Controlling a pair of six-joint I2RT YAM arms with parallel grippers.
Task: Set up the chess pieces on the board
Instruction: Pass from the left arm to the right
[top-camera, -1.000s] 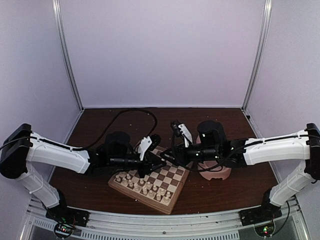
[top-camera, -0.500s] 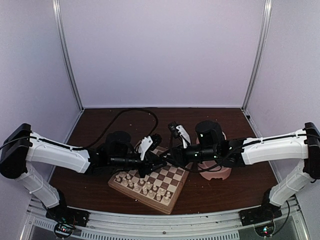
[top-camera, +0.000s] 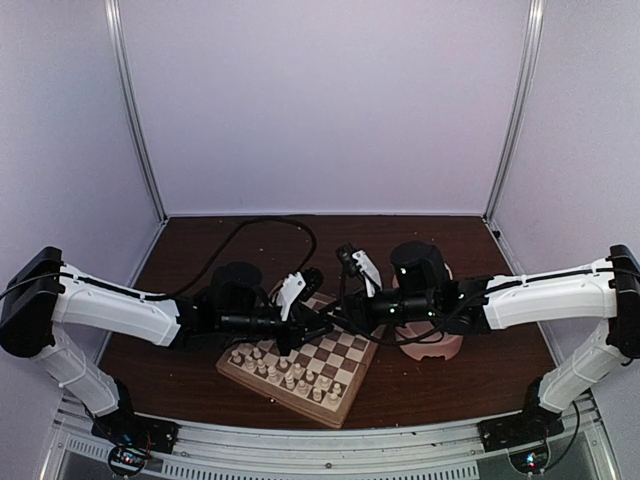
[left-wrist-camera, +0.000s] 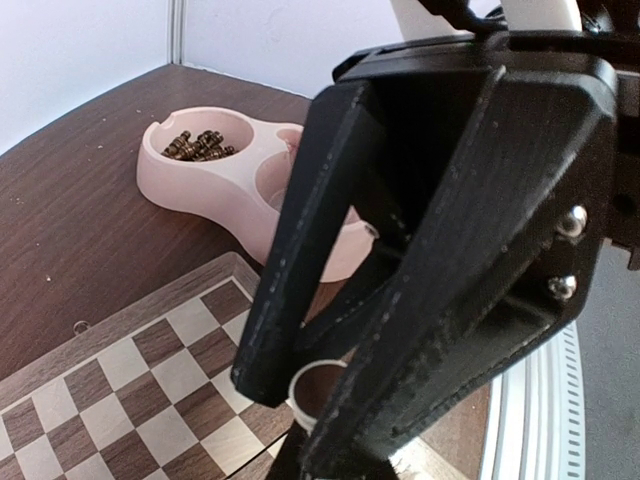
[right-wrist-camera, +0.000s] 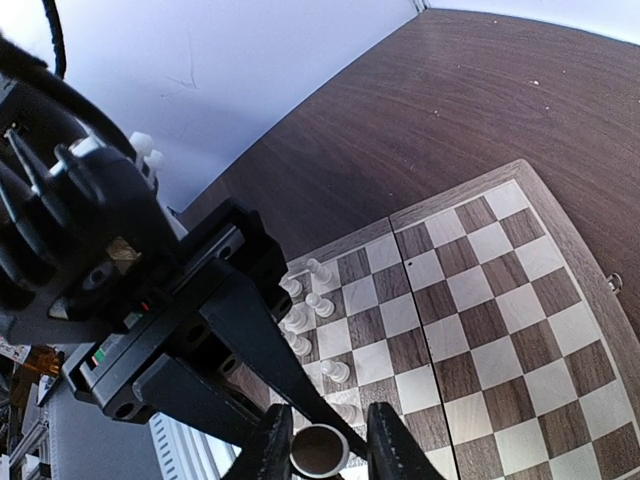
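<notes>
The chess pieces stand in two rows along the near side of the board, probably because this side is filled first. One pale piece hangs above the board, pinched between the fingers of the left gripper, I judge to carry it to a free square. The right gripper is closing its jaws at the same piece; it does not hold it yet. To the right of the board lies a pink bowl with dark pieces. The standing rows and the right gripper crowd the way down.
</notes>
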